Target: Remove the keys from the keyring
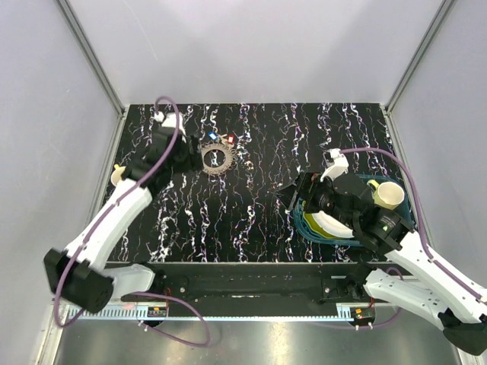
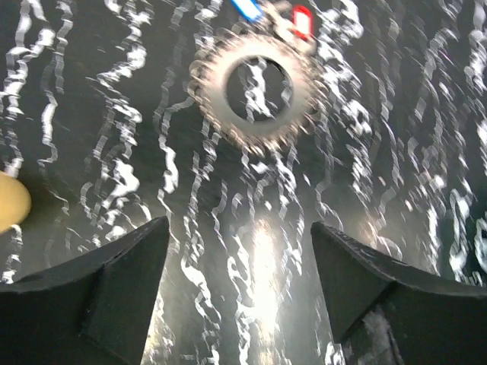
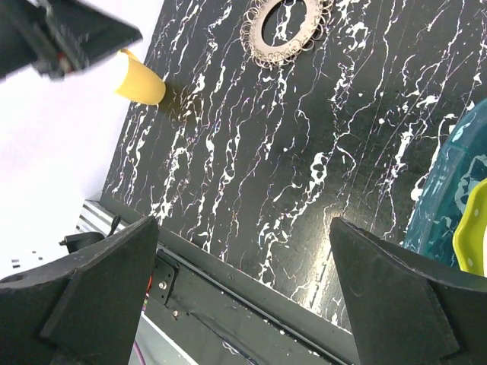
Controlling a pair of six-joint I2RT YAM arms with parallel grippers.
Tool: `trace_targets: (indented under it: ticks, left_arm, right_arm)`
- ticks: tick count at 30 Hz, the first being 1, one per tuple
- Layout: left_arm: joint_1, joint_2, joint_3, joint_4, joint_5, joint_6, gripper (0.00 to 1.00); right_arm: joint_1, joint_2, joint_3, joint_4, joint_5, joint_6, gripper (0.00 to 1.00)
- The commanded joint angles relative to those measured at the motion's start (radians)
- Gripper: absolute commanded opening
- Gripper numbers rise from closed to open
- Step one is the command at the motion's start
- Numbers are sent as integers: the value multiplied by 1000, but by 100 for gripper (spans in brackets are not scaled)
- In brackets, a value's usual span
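The keyring (image 1: 218, 158), a silvery toothed metal ring, lies flat on the black marbled table (image 1: 251, 213) at the back left. A blue-headed key (image 1: 212, 138) and a red-headed key (image 1: 230, 140) sit at its far edge. My left gripper (image 1: 193, 149) is open and empty just left of the ring. In the left wrist view the ring (image 2: 217, 91) lies ahead of the open gripper (image 2: 240, 224), with the blue key (image 2: 245, 7) and red key (image 2: 302, 20) beyond. My right gripper (image 1: 299, 192) is open and empty (image 3: 243, 224), far from the ring (image 3: 262, 42).
A small yellow cup (image 1: 116, 176) lies at the table's left edge, also in the right wrist view (image 3: 141, 82). A teal tray (image 1: 304, 224) with plates and a cream mug (image 1: 388, 195) sit at the right, under my right arm. Grey walls enclose the table.
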Motion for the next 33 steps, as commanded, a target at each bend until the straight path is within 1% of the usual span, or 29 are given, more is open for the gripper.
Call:
trace_targets:
  ticks: [1, 3, 4, 6, 8, 12, 14, 16, 17, 21, 23, 24, 27, 31, 33]
  left_arm:
    - [151, 201, 189, -7, 20, 24, 76]
    - [205, 296, 251, -16, 44, 45, 66]
    - [220, 390, 310, -28, 86, 55, 61]
    - [254, 467, 364, -33, 120, 67, 60]
    - [263, 562, 427, -30, 140, 84, 61]
    - [265, 691, 522, -31, 161, 131, 61]
    - [270, 728, 533, -27, 179, 138, 61]
    - [273, 775, 538, -8, 231, 147, 58]
    - [274, 791, 541, -8, 232, 148, 57]
    - [282, 875, 558, -5, 232, 153, 56]
    - [296, 894, 559, -4, 233, 154, 55]
    - [300, 900, 552, 4, 288, 154, 55]
    - [331, 917, 521, 33, 385, 131, 54]
    - [340, 941, 512, 39, 413, 127, 50]
    - [340, 953, 506, 39, 423, 128, 50]
  right_arm:
    - [4, -42, -10, 53, -7, 14, 100]
    - [2, -72, -20, 58, -7, -2, 100]
    - [4, -83, -24, 63, -11, -12, 100]
    - [4, -117, -43, 84, -42, -49, 100]
    - [4, -144, -58, 95, -61, -63, 100]
    - [4, -164, -66, 99, -100, -110, 100]
    - [4, -163, -63, 90, -101, -111, 100]
    - [4, -158, -58, 78, -101, -103, 100]
    - [4, -152, -53, 76, -128, -106, 100]
    - [4, -137, -41, 75, -157, -106, 100]
    - [2, -132, -39, 75, -162, -109, 100]
    - [4, -134, -39, 73, -163, -109, 100]
    - [4, -131, -43, 70, -145, -104, 99]
    - [4, -114, -36, 79, -142, -109, 100]
    - [4, -105, -33, 89, -151, -117, 100]
